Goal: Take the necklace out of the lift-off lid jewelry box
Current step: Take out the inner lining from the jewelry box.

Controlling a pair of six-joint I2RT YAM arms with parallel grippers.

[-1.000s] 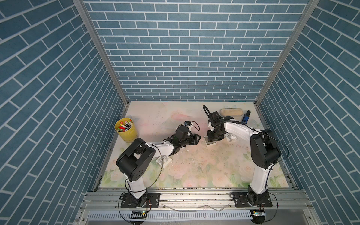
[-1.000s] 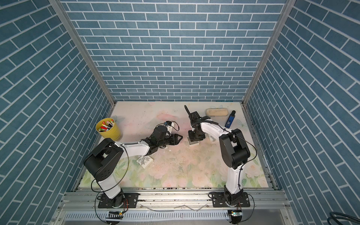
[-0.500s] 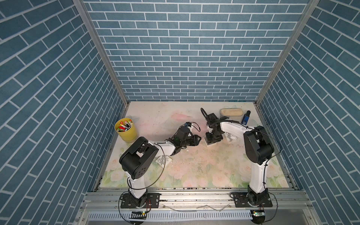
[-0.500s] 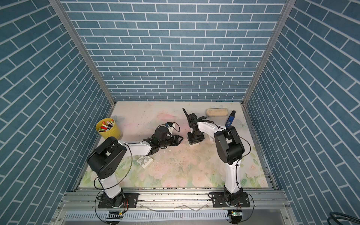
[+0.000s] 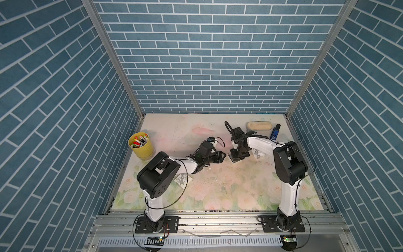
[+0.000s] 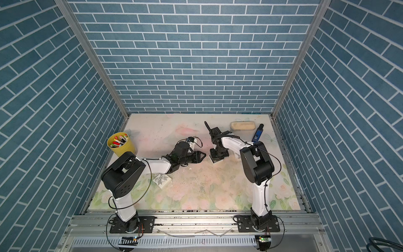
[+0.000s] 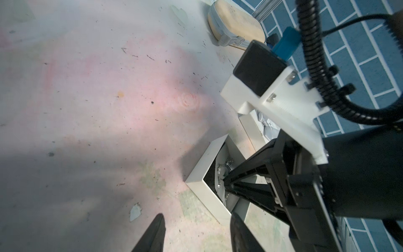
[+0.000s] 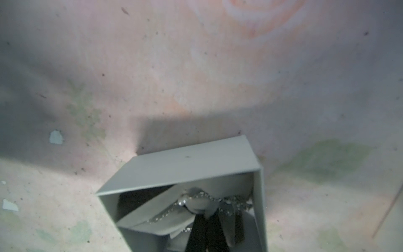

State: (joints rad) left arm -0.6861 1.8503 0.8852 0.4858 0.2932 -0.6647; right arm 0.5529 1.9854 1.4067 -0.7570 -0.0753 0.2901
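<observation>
While right fingers [image 8: 201, 231] sit together in the box [image 8: 196, 161], necklace [image 8: 205, 197] alongside — left fingers [image 7: 156, 233] apart, yellow cup [image 5: 142, 150] well aside

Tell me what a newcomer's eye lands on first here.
The open white jewelry box in the middle of the table draws the eye, with the right hand dipped inside, closed at the silver necklace. The left hand is open just beside the box. A yellow cup of markers stands out at the table's left edge.

Both top views look down from high in front; both wrist cameras closely share the box [image 8: 192, 163].
</observation>
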